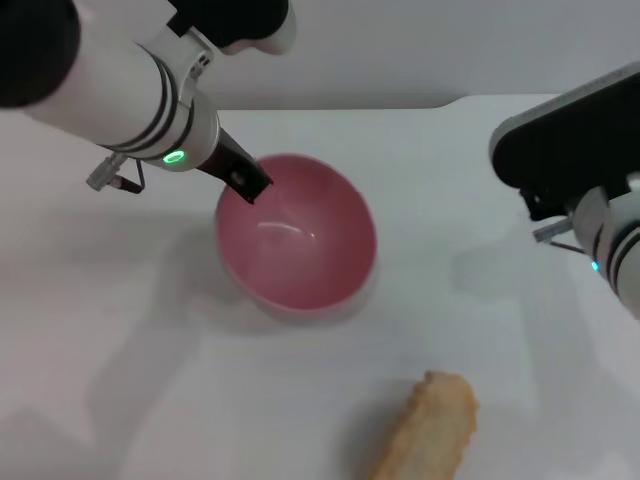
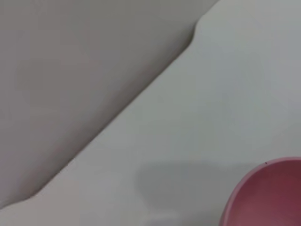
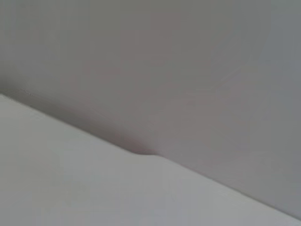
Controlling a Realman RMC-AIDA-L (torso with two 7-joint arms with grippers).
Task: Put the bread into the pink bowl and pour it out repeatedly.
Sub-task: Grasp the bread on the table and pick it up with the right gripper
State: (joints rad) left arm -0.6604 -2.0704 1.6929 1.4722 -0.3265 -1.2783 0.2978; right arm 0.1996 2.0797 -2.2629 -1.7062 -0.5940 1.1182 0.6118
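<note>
The pink bowl (image 1: 297, 235) is held up above the table's middle, tipped so its empty, glossy inside faces me. My left gripper (image 1: 247, 180) reaches in from the upper left, and its dark fingers (image 1: 240, 172) are closed on the bowl's far left rim. Part of the bowl's rim also shows in the left wrist view (image 2: 265, 195). The bread (image 1: 430, 430), a golden-tan ridged loaf, lies on the table in front of the bowl and to its right, partly cut off by the picture's lower edge. My right gripper (image 1: 555, 150) is in motion at the right, away from both.
The white table (image 1: 120, 330) has its back edge with a small step (image 1: 450, 100) behind the bowl. A grey wall lies beyond it. The right wrist view shows only the table edge (image 3: 141, 153) and wall.
</note>
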